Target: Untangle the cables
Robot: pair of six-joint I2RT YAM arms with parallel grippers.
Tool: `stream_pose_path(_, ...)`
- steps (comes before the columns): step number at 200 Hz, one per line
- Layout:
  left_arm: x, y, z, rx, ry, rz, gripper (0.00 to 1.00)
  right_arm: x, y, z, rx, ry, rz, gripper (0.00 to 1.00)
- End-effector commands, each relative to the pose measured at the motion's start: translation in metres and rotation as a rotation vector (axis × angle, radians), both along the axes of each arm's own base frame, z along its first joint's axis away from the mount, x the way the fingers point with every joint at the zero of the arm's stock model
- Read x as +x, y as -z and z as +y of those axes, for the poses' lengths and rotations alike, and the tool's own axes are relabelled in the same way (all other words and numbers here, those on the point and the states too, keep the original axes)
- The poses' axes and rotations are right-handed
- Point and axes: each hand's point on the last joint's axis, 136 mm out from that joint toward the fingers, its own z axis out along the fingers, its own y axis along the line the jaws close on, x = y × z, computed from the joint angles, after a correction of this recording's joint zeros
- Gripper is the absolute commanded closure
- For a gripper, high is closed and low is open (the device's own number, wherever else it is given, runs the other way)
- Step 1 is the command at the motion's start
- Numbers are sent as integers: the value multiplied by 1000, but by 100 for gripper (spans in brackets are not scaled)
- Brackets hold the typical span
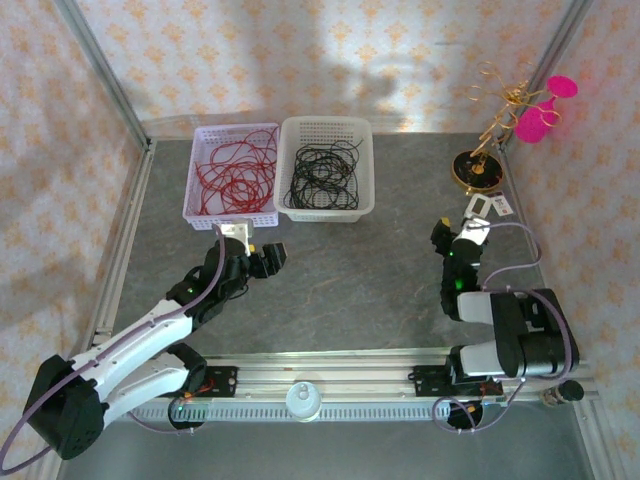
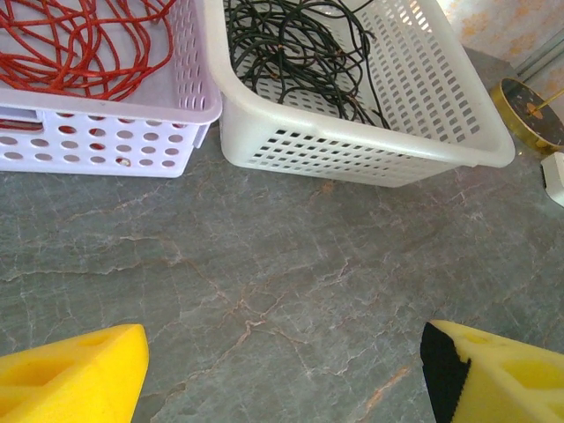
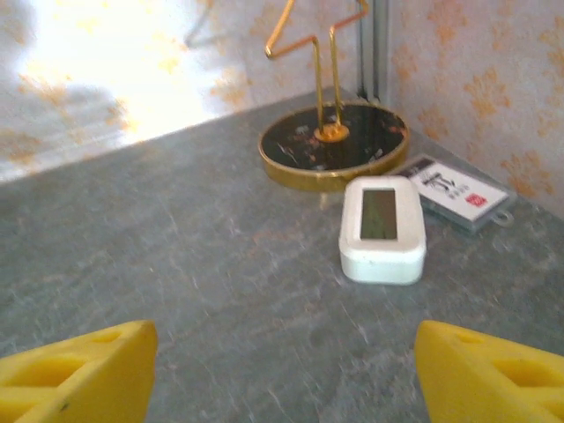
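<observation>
The cables lie sorted in two baskets at the back of the table. Red cables (image 1: pixel 232 172) (image 2: pixel 79 40) loop loosely in the lavender basket (image 1: pixel 213 220) (image 2: pixel 88 145). Black cables (image 1: pixel 322 175) (image 2: pixel 291 48) coil in the white basket (image 1: pixel 325 213) (image 2: pixel 352 154) beside it. My left gripper (image 1: pixel 264 257) (image 2: pixel 284 363) hovers open just in front of the baskets, with bare table between its yellow fingers. My right gripper (image 1: pixel 455 233) (image 3: pixel 286 357) stands open at the right, empty, facing the far right corner.
A gold wire stand on a round black base (image 1: pixel 477 170) (image 3: pixel 333 145) occupies the back right corner, with pink pieces (image 1: pixel 540 115) hanging from it. A small white device (image 1: pixel 479 207) (image 3: pixel 382 227) and a card (image 3: pixel 461 192) lie before it. Metal posts and walls border the table.
</observation>
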Motion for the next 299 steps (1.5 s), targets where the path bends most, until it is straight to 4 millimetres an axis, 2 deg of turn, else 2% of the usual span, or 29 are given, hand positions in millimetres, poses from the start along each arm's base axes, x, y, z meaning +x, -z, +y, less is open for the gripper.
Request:
stream_pose_path(1,4,-2,-2,-23,-10,-16,18,-6,-17,6,-20,-47,-142,24)
stream_pose_path(15,6,-1,1,-22,-33,-21,18,-10,-18,5,-25,-45,-182,21)
stream_pose_path(25,8,-1,2,-21,-43,-29,18,-2,-8,4,-15,-34,-105,19)
stream_pose_path(38,11,1,2,-13,-48,-41,19,9,-6,-2,-10,-1,-88,17)
stream_pose_path(47,14,3,4,3,-60,-47,18,10,-4,-1,-8,-5,-73,9)
stream_pose_path(68,24,5,16,66,-117,-62,16,10,-4,-1,-9,-5,-69,8)
stream_pose_path(76,29,3,30,97,-197,-73,13,11,-5,-1,-8,-6,-72,6)
stream_pose_path(79,31,2,38,107,-243,-77,4,10,-6,-1,-9,-5,-77,2)
stream_pose_path(82,33,0,44,114,-283,-83,1,10,-5,-1,-10,-6,-78,0)
stream_pose_path(103,41,-18,90,194,-511,-164,1,10,-5,-1,-10,-7,-77,0)
stream_pose_path(142,47,-52,152,394,-710,-289,1,10,-5,-1,-11,-6,-74,0)
stream_pose_path(163,47,-59,174,462,-736,-360,1,10,-5,-1,-11,-6,-74,0)
stream_pose_path(188,45,-48,192,481,-768,-377,1,10,-5,-1,-12,-5,-74,0)
stream_pose_path(216,50,-36,193,439,-741,-389,1,10,-5,-1,-12,-6,-74,0)
stream_pose_path(245,64,-23,175,389,-586,-436,1,10,-5,-1,-11,-6,-72,0)
stream_pose_path(281,76,-1,171,446,-520,-389,1,10,-5,-1,-11,-7,-74,0)
stream_pose_path(299,74,5,172,464,-522,-411,1,10,-5,-1,-12,-5,-74,0)
